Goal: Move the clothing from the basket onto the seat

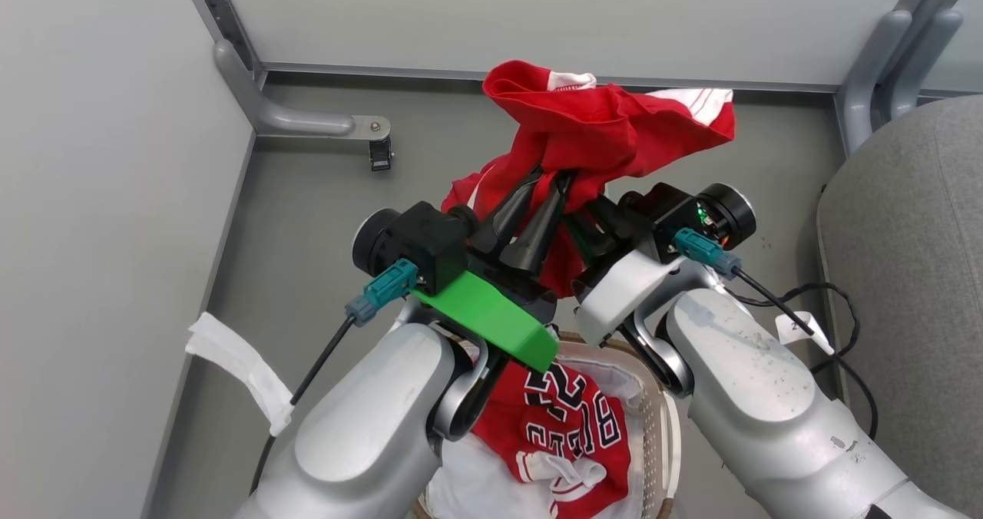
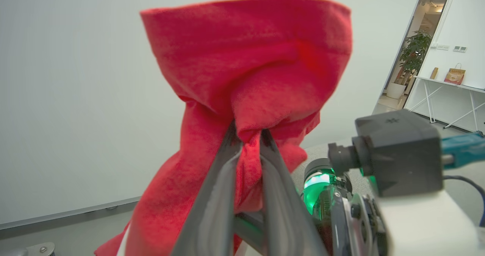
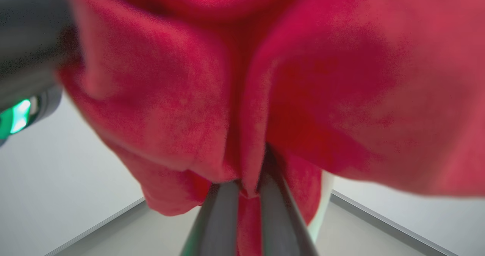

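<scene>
A plain red garment (image 1: 599, 131) with white trim hangs bunched in the air above the basket, held by both arms. My left gripper (image 1: 551, 181) is shut on its cloth (image 2: 246, 97), which folds between the two dark fingers (image 2: 218, 195). My right gripper (image 3: 250, 184) is also shut on the same red garment (image 3: 265, 78), close beside the left one. Below the arms, the jersey (image 1: 572, 427) with black-and-white lettering lies in the cream basket (image 1: 660, 427) on its white lining. The grey seat (image 1: 906, 273) stands at the right edge.
Pale partition walls close off the left and far sides, with a grey metal bracket (image 1: 307, 123) on the floor at the back left. A black cable (image 1: 829, 304) and a white tag hang from my right arm near the seat. A white strip (image 1: 238, 365) hangs at the left.
</scene>
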